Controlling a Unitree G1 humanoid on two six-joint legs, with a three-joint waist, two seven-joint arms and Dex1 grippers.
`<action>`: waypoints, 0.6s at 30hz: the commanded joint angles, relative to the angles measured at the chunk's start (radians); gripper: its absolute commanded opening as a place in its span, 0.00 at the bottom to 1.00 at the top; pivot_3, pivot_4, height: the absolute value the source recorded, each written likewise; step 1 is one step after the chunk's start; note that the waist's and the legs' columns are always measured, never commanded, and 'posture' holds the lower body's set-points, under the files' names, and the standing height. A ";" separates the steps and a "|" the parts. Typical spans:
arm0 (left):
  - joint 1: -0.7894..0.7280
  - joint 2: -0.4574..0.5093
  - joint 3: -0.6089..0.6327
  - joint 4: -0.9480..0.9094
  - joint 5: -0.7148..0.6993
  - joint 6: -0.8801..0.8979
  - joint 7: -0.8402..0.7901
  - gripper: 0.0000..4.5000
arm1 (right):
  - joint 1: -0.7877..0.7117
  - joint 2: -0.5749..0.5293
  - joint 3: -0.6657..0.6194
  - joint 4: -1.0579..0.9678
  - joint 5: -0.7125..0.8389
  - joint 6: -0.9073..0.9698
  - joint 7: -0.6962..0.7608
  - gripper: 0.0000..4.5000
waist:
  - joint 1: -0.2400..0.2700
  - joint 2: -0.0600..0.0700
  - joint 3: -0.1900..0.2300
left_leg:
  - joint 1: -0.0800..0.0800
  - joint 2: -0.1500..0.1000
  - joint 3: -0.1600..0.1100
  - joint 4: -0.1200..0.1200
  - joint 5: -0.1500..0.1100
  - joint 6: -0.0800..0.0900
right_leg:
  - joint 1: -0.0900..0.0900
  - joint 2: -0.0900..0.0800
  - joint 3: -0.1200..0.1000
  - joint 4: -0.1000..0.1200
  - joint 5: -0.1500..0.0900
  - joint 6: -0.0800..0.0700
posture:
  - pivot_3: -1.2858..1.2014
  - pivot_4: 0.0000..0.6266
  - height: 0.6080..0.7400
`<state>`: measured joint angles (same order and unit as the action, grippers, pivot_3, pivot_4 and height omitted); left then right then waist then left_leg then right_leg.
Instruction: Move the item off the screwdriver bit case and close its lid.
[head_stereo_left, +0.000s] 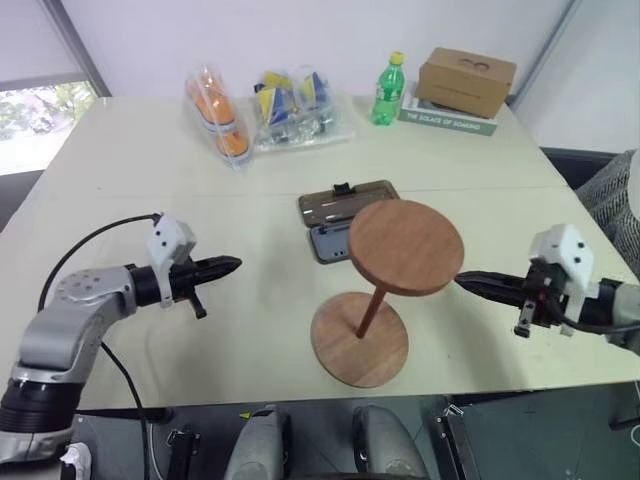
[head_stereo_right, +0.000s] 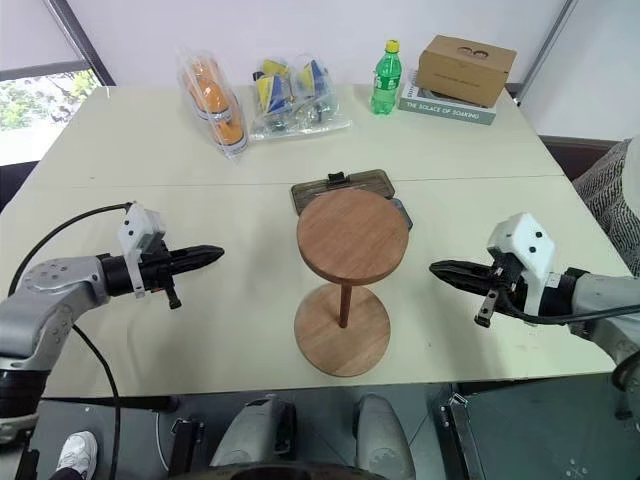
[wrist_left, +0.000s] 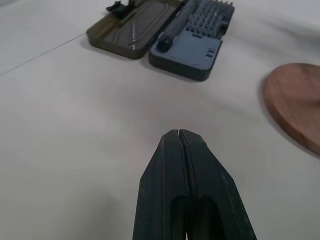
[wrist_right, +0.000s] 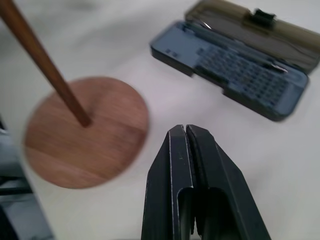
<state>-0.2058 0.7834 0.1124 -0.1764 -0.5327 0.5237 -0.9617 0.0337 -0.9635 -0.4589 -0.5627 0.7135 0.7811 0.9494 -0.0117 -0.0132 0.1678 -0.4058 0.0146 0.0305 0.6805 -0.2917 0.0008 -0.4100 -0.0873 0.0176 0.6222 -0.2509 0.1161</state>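
Right gripper (wrist_right: 186, 131) near open case (wrist_right: 235, 70)

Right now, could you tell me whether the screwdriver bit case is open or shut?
Open. The smoky brown lid lies flat on the table beside the grey-blue tray, whose rows of bits are exposed.

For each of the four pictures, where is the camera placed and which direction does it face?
Left eye view: on the head, looking down at the table; both arms show.
Right eye view: the same, shifted sideways.
Left wrist view: along the shut left claw toward the open screwdriver bit case and its lid.
Right wrist view: along the shut right claw toward the wooden stand.
Shared: both wrist views show the case and the stand's base.
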 joint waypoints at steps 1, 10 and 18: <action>-0.022 0.002 0.018 -0.042 -0.012 0.002 0.002 0.00 | -0.046 -0.014 -0.030 -0.057 0.073 0.032 -0.029 0.01 | 0.001 0.000 0.000 | 0.000 0.000 0.000 0.000 0.000 0.000 | 0.000 0.000 0.000 0.000 0.000 0.000 | 0.52 0.24 1.00; -0.072 -0.047 0.038 -0.066 -0.058 0.071 0.075 0.00 | -0.057 -0.004 0.023 -0.083 0.089 0.051 -0.079 0.01 | 0.008 0.000 0.000 | -0.003 -0.001 0.000 0.000 0.000 0.001 | 0.000 -0.002 -0.001 -0.005 0.001 0.000 | 0.52 0.24 1.00; -0.061 -0.051 0.023 -0.091 -0.057 0.084 0.090 0.00 | -0.045 -0.001 0.052 -0.081 0.080 0.035 -0.088 0.01 | 0.004 0.000 0.000 | -0.003 -0.001 0.000 0.000 -0.001 0.001 | 0.000 -0.003 -0.001 -0.005 0.001 0.000 | 0.52 0.24 1.00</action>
<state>-0.2618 0.7340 0.1156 -0.2390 -0.5789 0.6058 -0.8761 -0.0098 -0.9627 -0.3973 -0.6246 0.7894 0.8341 0.8620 -0.0079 -0.0134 0.1680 -0.4085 0.0141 0.0300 0.6801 -0.2923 0.0013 -0.4101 -0.0898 0.0168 0.6172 -0.2502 0.1157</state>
